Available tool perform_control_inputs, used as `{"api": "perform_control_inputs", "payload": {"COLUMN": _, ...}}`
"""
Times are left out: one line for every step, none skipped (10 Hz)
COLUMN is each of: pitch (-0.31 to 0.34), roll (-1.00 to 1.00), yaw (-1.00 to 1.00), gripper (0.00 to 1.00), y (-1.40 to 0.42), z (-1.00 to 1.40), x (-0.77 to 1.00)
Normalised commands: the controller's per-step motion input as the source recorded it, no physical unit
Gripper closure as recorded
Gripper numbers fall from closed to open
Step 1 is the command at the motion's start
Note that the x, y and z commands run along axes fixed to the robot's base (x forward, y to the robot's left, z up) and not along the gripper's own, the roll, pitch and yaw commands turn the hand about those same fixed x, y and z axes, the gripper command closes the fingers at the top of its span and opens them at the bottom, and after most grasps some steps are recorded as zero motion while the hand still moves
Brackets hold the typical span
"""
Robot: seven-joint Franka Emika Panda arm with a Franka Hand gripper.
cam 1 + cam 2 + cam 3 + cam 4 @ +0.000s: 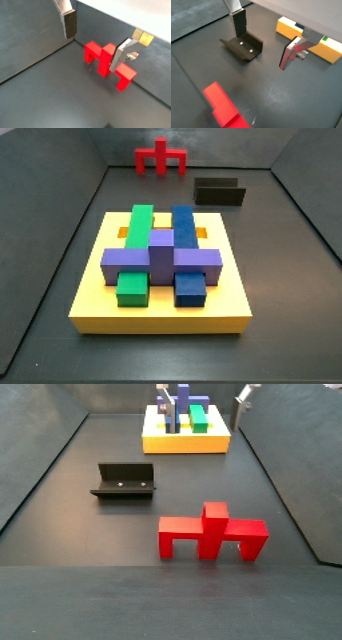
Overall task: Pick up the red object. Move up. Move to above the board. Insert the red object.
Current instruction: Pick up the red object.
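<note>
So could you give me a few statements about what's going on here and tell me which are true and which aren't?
1. The gripper is holding the red object. False: its fingers are open and hold nothing.
2. The red object stands on the floor, apart from the board. True.
3. The fixture sits on top of the board. False: it stands on the floor.
4. The board carries green, blue and purple blocks. True.
5. The red object is already inserted in the board. False: it has not been picked up.
</note>
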Motion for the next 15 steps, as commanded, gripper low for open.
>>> {"api": "perform_control_inputs", "payload": {"pitch": 0.024, "roll": 0.0, "yaw": -0.2, "gripper": 0.0, "y": 0.76, "z": -0.14, "x": 0.0}}
{"api": "perform_control_inputs", "payload": {"pitch": 0.021, "roll": 0.0, "yaw": -0.24, "gripper": 0.0, "y": 0.75, "z": -0.17, "x": 0.0}}
{"api": "perform_control_inputs", "payload": {"pitch": 0.017, "roll": 0.0, "yaw": -0.27, "gripper": 0.0, "y": 0.74, "z": -0.21, "x": 0.0}}
{"api": "perform_control_inputs", "payload": {"pitch": 0.006, "roll": 0.01, "yaw": -0.27, "gripper": 0.0, "y": 0.64, "z": -0.27, "x": 0.0}}
{"api": "perform_control_inputs", "payload": {"pitch": 0.0, "roll": 0.03, "yaw": -0.21, "gripper": 0.0, "y": 0.51, "z": -0.3, "x": 0.0}}
{"api": "perform_control_inputs", "payload": {"pitch": 0.0, "roll": 0.04, "yaw": -0.06, "gripper": 0.0, "y": 0.35, "z": -0.34, "x": 0.0}}
{"api": "perform_control_inputs", "payload": {"pitch": -0.004, "roll": 0.02, "yaw": 0.0, "gripper": 0.0, "y": 0.1, "z": -0.31, "x": 0.0}}
{"api": "perform_control_inputs", "payload": {"pitch": -0.004, "roll": 0.06, "yaw": 0.0, "gripper": 0.0, "y": 0.02, "z": -0.35, "x": 0.0}}
{"api": "perform_control_inputs", "payload": {"pitch": -0.001, "roll": 0.09, "yaw": 0.0, "gripper": 0.0, "y": 0.09, "z": -0.41, "x": -0.05}}
{"api": "perform_control_inputs", "payload": {"pitch": 0.0, "roll": 0.14, "yaw": 0.0, "gripper": 0.0, "y": 0.2, "z": -0.41, "x": -0.06}}
{"api": "perform_control_inputs", "payload": {"pitch": 0.0, "roll": 0.1, "yaw": 0.0, "gripper": 0.0, "y": 0.18, "z": -0.37, "x": -0.03}}
{"api": "perform_control_inputs", "payload": {"pitch": 0.0, "roll": 0.07, "yaw": 0.0, "gripper": 0.0, "y": 0.15, "z": -0.32, "x": 0.0}}
{"api": "perform_control_inputs", "payload": {"pitch": 0.0, "roll": 0.01, "yaw": 0.0, "gripper": 0.0, "y": 0.0, "z": -0.23, "x": 0.0}}
{"api": "perform_control_inputs", "payload": {"pitch": 0.0, "roll": 0.02, "yaw": 0.0, "gripper": 0.0, "y": 0.01, "z": -0.25, "x": 0.0}}
{"api": "perform_control_inputs", "payload": {"pitch": 0.0, "roll": 0.04, "yaw": 0.0, "gripper": 0.0, "y": 0.11, "z": -0.25, "x": 0.0}}
